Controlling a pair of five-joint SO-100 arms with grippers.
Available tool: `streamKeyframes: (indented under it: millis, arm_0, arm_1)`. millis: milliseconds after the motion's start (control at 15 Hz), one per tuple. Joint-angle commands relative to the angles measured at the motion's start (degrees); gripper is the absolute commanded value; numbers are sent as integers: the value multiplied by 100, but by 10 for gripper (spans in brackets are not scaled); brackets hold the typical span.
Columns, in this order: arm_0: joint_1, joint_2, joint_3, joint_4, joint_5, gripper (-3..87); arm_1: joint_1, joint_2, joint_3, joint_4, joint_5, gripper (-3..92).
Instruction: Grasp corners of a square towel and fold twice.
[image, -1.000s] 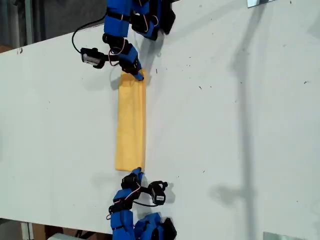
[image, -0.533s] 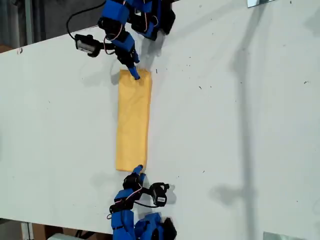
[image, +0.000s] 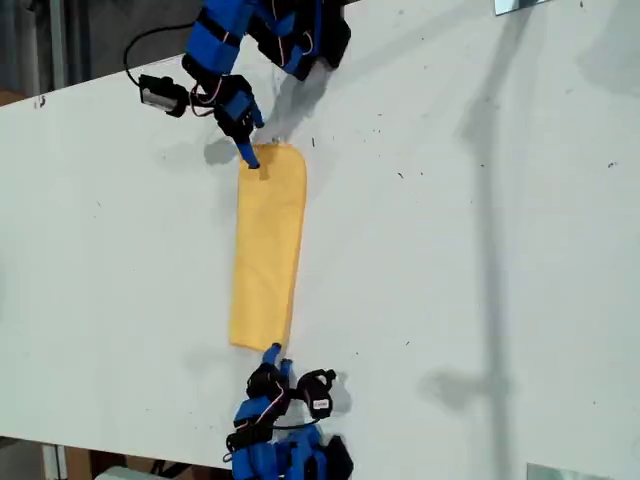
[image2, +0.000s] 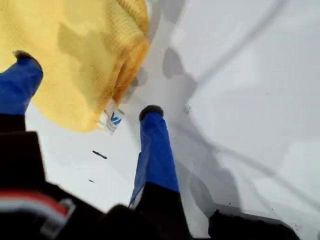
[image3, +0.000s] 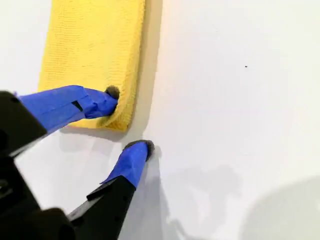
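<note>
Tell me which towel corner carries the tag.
The corner between my first gripper's open jaws; a small white tag with blue print hangs from it.

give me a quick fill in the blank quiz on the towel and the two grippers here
1. The towel lies folded into a long narrow strip on the ____ table.
2. Near my first gripper, a towel corner bears a small pale ____.
3. My second gripper is ____, with one fingertip on the towel and the other on the table.
Missing words: white; tag; open
</note>
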Motion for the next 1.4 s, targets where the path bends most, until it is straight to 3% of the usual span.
streamKeyframes:
  millis: [0,267,333,400,467,1000,1333]
  arm_0:
    - [-141,334,35,62,-141,142]
    - [-158,-35,-158,-44,62,140]
    - [-149,-9,-141,-44,53,140]
    - [-141,-18,-149,-44,62,140]
    - [-141,-18,-149,-44,70,140]
    - [-167,88,-62,-9,-132,138]
    - [-167,53,-70,-44,-97,130]
  arm_1:
    - [-62,-1696,-976,-545,-132,424]
    - [-343,-3006,-1995,-404,-229,347]
    - [-404,-3103,-2065,-369,-237,285]
    - [-404,-3129,-2057,-325,-237,61]
    - [-360,-3111,-1986,-290,-229,-1]
    - [35,-1556,-738,-404,97,-1]
    - [-79,352,-703,281,185,-1]
